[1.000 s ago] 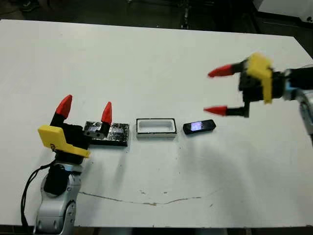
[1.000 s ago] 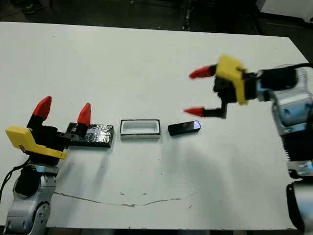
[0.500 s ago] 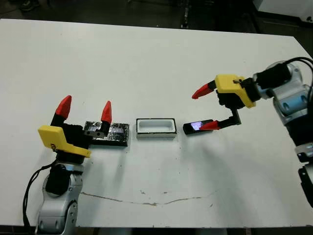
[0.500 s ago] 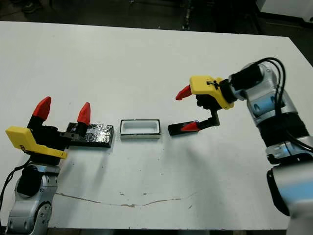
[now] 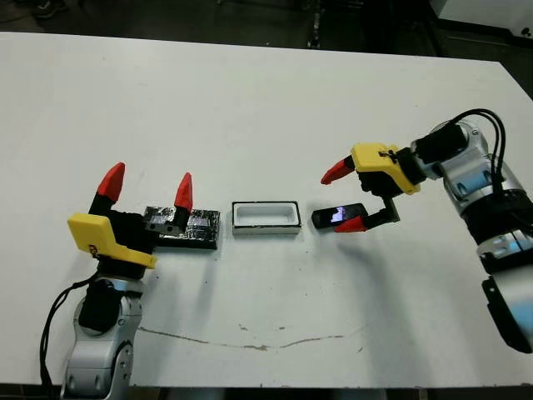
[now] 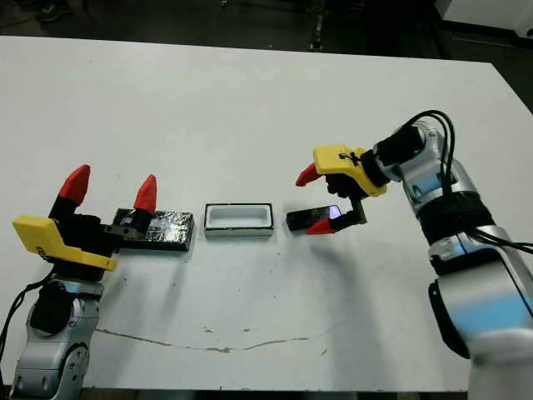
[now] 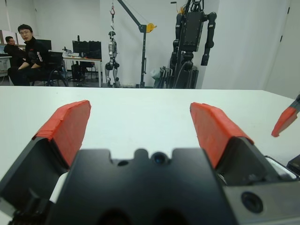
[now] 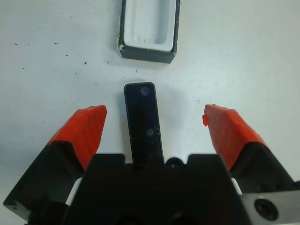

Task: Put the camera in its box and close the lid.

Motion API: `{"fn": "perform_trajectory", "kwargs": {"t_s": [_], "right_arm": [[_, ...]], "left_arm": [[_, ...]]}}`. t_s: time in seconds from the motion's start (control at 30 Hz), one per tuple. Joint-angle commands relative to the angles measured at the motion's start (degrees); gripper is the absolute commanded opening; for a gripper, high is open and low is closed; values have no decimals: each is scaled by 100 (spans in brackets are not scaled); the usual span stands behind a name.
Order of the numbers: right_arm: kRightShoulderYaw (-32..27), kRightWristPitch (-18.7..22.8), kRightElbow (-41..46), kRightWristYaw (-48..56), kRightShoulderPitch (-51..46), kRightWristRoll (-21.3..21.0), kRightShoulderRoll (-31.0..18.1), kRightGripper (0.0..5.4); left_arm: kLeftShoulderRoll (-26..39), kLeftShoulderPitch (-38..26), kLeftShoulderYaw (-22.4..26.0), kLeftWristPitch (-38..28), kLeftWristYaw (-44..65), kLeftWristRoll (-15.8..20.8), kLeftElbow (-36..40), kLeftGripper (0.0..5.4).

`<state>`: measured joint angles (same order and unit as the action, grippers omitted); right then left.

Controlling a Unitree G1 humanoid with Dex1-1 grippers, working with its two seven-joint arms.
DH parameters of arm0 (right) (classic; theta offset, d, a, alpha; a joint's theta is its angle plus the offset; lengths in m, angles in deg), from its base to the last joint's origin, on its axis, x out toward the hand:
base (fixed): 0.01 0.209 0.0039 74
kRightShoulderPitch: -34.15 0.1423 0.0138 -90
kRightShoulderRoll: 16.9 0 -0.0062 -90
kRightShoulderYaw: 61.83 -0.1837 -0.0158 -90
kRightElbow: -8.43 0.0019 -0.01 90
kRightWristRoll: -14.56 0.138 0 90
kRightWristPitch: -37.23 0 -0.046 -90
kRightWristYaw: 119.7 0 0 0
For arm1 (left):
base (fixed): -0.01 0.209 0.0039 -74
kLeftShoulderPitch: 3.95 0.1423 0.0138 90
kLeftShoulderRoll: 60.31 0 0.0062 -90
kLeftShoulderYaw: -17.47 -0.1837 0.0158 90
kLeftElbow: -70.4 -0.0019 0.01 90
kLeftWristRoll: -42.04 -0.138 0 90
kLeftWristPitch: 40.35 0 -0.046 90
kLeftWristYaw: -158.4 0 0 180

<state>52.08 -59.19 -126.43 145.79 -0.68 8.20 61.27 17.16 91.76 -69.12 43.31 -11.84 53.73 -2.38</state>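
The camera (image 5: 337,216), a slim black bar with a bluish glossy face, lies flat on the white table just right of the box (image 5: 266,225). The box is a shallow white-lined tray with a black rim, and nothing is in it. My right gripper (image 5: 343,198) is open and low over the camera's right end, one finger on each side; the right wrist view shows the camera (image 8: 144,122) between the fingers and the box (image 8: 148,53) beyond it. Left of the box lies the speckled black lid (image 5: 200,227). My left gripper (image 5: 147,187) stands open over the lid's left end, holding nothing.
A thin dark scratch (image 5: 250,343) runs across the table near its front edge. In the left wrist view, seated people (image 7: 23,51) and a robot on a stand (image 7: 192,37) show beyond the table's far edge.
My right gripper has come down, from above the table to straddling the camera. The left arm, lid, box and camera have not moved.
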Motion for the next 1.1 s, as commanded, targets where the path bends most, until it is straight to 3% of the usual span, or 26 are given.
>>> {"fn": "perform_trajectory", "kwargs": {"t_s": [0.03,0.3,0.47,0.77,1.1], "right_arm": [[51,184,-37,7,55,-150,18,540],[-69,-237,38,-250,-218,-176,4,540],[-123,-147,50,-273,-337,-136,5,540],[-147,145,540,-447,-629,-172,-41,426],[-118,113,670,-388,-748,-146,-49,272]], "left_arm": [[52,61,10,45,27,-7,-15,539],[69,56,3,53,31,-28,-12,539],[64,50,-8,68,0,-49,10,539],[72,29,-9,66,2,-33,8,540],[90,19,-12,47,34,-16,0,540]]}}
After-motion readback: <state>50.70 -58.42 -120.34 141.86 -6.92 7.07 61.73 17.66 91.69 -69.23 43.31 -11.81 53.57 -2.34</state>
